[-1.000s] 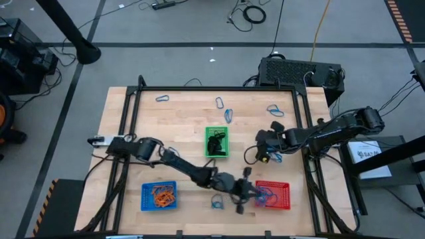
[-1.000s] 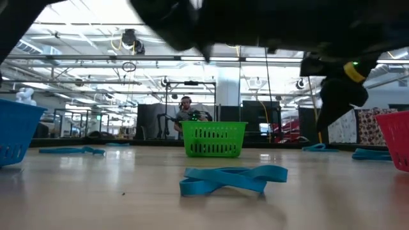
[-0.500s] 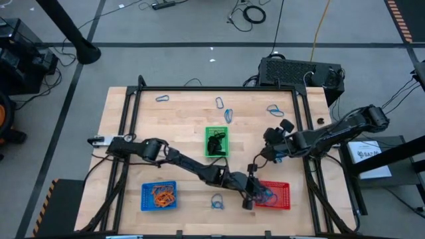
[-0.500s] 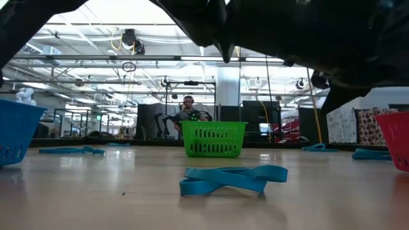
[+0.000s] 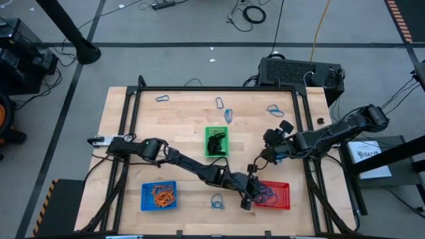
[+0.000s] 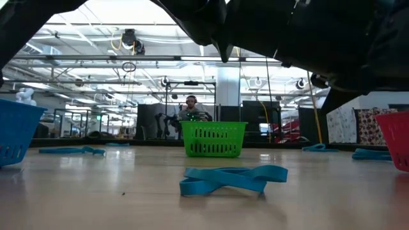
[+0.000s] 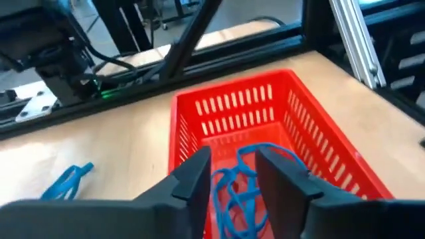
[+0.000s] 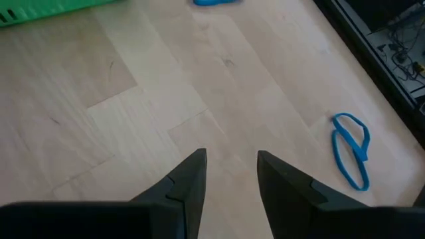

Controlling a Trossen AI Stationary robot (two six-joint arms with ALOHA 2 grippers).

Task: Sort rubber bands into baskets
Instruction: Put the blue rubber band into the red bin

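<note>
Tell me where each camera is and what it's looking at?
High view: above the table, looking straight down; shows both arms, the left gripper over the red basket.
Low view: at table height, looking across at the green basket; dark arm parts overhead.
Left wrist view: on the left arm, looking past its open fingers into the red basket.
Right wrist view: on the right arm, looking past its open fingers at bare wood and a blue rubber band.
Shared: high and left wrist views both see the red basket.
</note>
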